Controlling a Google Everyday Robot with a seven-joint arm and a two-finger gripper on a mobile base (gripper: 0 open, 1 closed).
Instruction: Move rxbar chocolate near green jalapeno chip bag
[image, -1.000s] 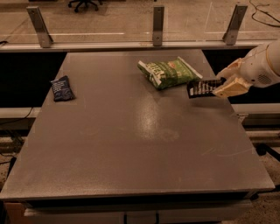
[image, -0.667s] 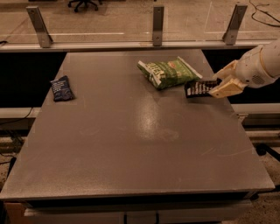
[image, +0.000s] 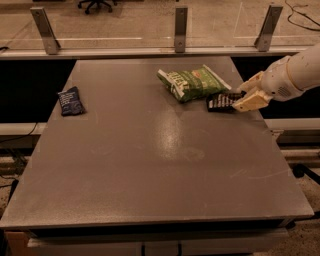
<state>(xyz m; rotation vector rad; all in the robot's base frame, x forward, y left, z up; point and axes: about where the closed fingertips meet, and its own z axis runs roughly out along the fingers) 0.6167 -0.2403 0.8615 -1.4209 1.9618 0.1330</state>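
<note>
The rxbar chocolate (image: 219, 102) is a flat black wrapper with white lettering, low over the table at the right. Its left end is just right of the green jalapeno chip bag (image: 192, 83), almost touching the bag's lower right corner. The bag lies puffy and tilted at the table's back right. My gripper (image: 241, 96) comes in from the right edge with cream fingers (image: 253, 103) opening at the bar's right end. The white arm behind it runs off the frame.
A small dark blue packet (image: 70, 101) lies at the table's left side. The grey table (image: 150, 165) ends close behind the chip bag, with a glass barrier and metal posts (image: 180, 22) beyond. The table's right edge is under my arm.
My gripper has moved left with the rxbar chocolate, bringing the bar closer to the green chip bag. The bag and the blue packet have not moved.
</note>
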